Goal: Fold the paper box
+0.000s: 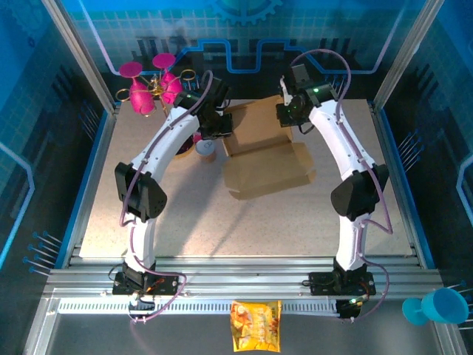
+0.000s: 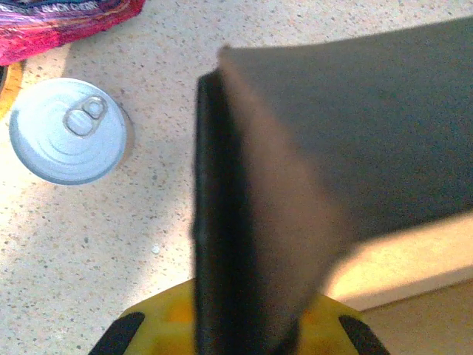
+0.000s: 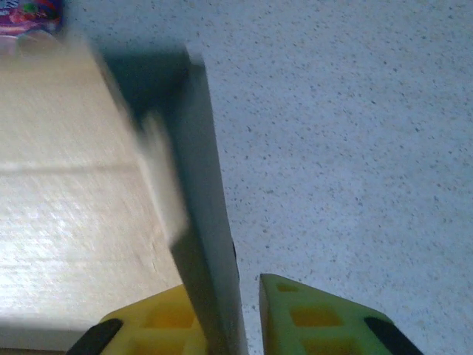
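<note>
- Box (image 1: 270, 166): plain brown cardboard, partly folded, lying on the far middle of the desk (image 1: 222, 222) between the two arms. Near part a flat panel with a tabbed edge. Far part with walls raised.
- Left fingers (image 2: 318, 329): yellow, clamped tight on a raised flap at the box's far left corner. Flap seen edge-on from the left wrist, dark and blurred, rising from between the pads.
- Right fingers (image 3: 310, 318): yellow, slightly parted astride an upright wall at the box's far right side. Left pad close against the cardboard, right pad just apart from it with a thin gap showing. No firm grip.
- Box floor, right wrist view: pale and flat, left of the upright wall, with bare speckled desk to the right.
- Can (image 2: 66, 132): silver with a ring-pull lid, upright on the desk, just left of the box and near the left fingers.
- Goblets (image 1: 151, 81): pink, clustered at the far left corner beyond the left arm.
- Snack bag (image 1: 256, 325): yellow-orange, lying on the metal frame in front of the arm bases, off the desk.
- Cup (image 1: 436, 307): blue, at the near right corner, outside the desk.
</note>
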Robot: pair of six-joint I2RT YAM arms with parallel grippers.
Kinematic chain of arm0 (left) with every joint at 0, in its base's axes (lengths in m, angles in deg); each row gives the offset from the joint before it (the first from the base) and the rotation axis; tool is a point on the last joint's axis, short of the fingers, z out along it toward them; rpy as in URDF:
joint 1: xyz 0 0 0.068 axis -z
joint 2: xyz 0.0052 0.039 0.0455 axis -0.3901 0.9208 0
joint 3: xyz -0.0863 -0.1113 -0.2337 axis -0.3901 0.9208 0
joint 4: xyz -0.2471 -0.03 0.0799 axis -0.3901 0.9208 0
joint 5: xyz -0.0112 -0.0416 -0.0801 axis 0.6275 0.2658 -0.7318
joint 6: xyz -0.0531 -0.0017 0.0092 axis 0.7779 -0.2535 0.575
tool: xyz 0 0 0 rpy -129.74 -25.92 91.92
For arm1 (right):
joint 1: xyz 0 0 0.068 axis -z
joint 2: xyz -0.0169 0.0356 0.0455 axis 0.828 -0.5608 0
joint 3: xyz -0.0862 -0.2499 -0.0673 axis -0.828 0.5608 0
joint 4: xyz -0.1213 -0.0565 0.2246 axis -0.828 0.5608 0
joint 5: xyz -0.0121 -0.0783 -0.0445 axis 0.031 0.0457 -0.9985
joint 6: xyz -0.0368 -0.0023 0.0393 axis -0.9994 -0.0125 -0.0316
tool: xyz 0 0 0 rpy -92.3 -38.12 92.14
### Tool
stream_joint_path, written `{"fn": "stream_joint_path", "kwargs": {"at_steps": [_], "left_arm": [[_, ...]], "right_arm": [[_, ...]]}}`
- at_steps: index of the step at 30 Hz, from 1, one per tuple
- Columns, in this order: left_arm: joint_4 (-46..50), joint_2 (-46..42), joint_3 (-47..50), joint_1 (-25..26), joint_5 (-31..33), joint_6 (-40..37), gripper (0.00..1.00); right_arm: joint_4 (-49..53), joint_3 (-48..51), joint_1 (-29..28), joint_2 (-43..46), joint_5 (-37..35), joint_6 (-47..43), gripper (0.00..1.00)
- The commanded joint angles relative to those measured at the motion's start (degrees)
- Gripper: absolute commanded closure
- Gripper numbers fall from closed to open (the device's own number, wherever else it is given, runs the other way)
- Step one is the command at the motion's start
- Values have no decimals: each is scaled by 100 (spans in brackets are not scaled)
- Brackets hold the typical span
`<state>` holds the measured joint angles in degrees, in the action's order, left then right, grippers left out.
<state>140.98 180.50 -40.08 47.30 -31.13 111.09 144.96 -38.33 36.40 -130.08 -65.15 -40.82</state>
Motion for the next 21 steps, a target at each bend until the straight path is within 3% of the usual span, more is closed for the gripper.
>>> {"fn": "stream_joint_path", "kwargs": {"at_steps": [1,9,12,16,21], "left_arm": [[413,-12,-169,0,-250,-186,100],[512,31,-269,-23,-284,-169,100],[580,80,-344,-31,-285,-167,100],[637,120,-411,-31,-267,-157,100],[655,153,-458,-26,-288,-158,100]], "right_arm": [[-306,57,57,67,595,-224,76],[-621,457,123,208,619,-260,53],[-673,692,85,291,503,-255,50],[-715,970,-45,446,4,-259,52],[-841,1287,-118,588,-333,-199,64]]}}
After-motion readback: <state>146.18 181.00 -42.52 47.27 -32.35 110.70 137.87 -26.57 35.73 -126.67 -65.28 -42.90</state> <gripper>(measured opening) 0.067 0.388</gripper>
